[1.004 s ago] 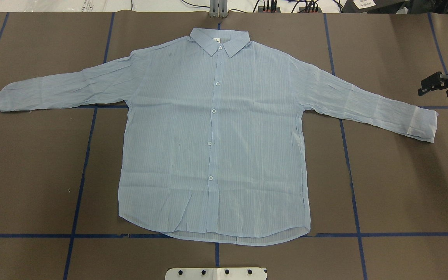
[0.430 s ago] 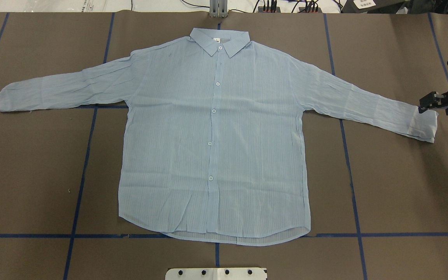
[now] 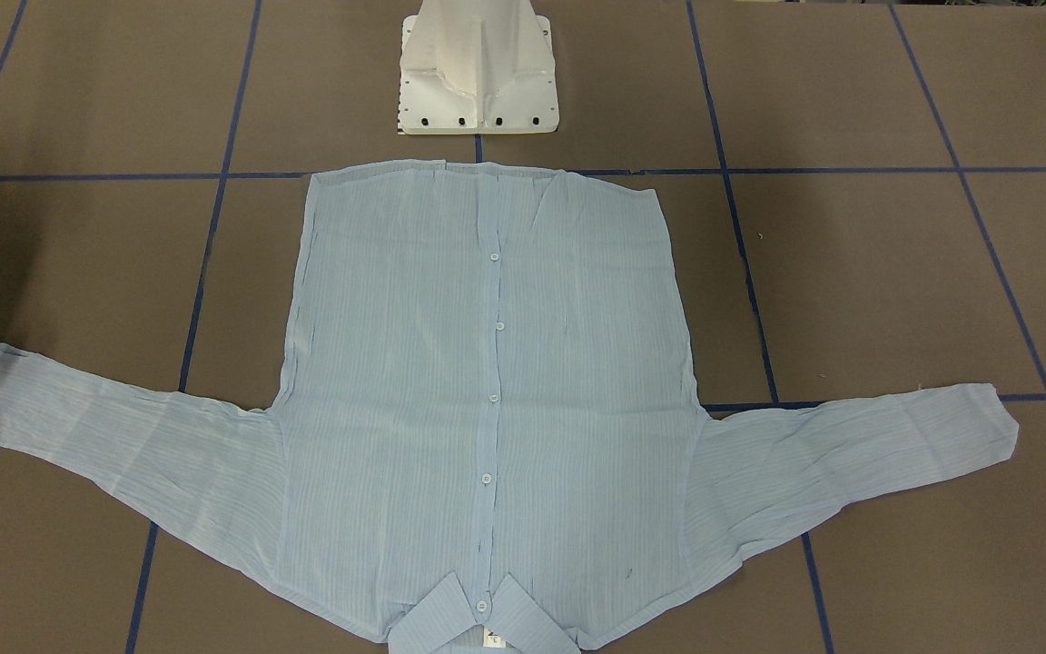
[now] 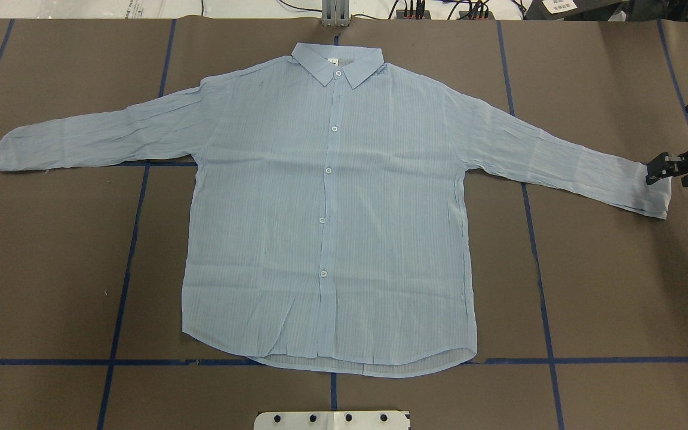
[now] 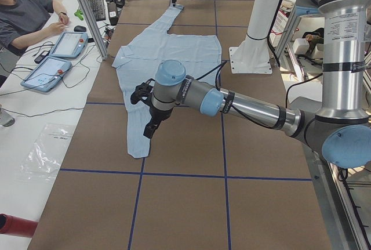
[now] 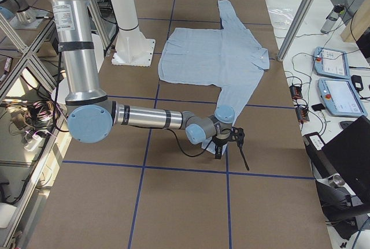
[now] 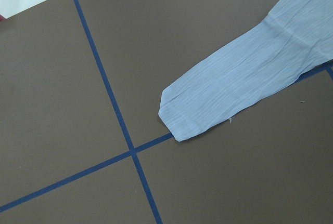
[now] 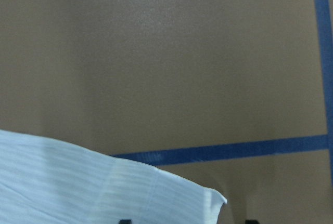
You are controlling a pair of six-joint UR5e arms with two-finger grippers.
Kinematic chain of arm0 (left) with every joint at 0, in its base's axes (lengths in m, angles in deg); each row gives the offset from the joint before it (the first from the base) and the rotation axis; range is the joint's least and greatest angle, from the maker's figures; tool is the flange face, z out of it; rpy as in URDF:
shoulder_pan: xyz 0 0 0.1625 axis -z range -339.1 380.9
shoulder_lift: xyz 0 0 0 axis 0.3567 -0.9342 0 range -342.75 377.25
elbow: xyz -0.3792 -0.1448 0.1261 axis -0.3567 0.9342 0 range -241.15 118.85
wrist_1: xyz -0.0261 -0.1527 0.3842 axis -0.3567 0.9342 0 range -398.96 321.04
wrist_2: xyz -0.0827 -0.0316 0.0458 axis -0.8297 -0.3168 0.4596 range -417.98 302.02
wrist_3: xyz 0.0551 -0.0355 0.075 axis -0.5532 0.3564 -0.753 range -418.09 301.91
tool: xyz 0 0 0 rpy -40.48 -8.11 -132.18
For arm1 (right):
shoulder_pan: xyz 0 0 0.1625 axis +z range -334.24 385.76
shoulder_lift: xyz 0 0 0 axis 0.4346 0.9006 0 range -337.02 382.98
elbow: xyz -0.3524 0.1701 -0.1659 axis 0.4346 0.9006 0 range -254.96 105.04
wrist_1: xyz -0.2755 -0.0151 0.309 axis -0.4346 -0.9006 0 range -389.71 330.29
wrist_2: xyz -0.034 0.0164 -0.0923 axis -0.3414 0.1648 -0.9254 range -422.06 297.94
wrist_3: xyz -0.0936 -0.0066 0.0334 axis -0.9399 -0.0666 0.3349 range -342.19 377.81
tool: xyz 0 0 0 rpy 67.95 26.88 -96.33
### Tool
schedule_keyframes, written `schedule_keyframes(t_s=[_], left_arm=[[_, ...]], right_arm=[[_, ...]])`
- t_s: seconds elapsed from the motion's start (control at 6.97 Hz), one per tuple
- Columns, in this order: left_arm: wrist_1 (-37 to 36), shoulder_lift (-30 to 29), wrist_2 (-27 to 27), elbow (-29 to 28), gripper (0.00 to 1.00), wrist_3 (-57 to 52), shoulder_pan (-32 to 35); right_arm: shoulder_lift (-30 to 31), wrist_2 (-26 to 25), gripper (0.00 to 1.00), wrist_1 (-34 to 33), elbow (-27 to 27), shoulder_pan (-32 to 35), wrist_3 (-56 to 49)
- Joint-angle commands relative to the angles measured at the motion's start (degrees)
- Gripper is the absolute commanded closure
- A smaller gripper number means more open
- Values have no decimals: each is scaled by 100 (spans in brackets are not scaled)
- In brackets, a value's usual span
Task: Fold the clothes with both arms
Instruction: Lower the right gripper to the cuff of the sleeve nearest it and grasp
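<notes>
The right gripper [image 4: 667, 178] is held low at the end of one sleeve of the shirt [image 4: 332, 209]. Its jaws are parted, and the corner of the cuff [image 8: 208, 203] is seen between the two fingertips. Nothing is clamped, and contact with the cloth cannot be judged. From there the shirt is spread flat, buttons up, across the table [image 4: 607, 269]. The left gripper [image 5: 148, 129] is poised over the opposite cuff [image 7: 182, 115]; its opening cannot be told.

A robotics lab: a brown table [image 4: 39, 269] gridded with blue tape [image 4: 128, 269], a white robot pedestal [image 3: 478, 82], aluminium framing [image 5: 87, 12], and teach pendants [image 5: 68, 44] beside a seated person [image 5: 26, 12] at upper left.
</notes>
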Motion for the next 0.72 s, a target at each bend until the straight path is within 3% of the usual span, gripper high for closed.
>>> schedule_keyframes(t_s=[0.0, 0.14, 0.43, 0.57], left_arm=[[15, 22, 0, 0, 0, -3, 0], [15, 22, 0, 0, 0, -3, 0], [15, 22, 0, 0, 0, -3, 0], [15, 22, 0, 0, 0, -3, 0]], right_arm=[[3, 7, 91, 14, -24, -6, 206], [3, 16, 100, 14, -42, -6, 286], [-14, 25, 100, 14, -155, -6, 296], [-14, 60, 100, -82, -556, 3, 322]])
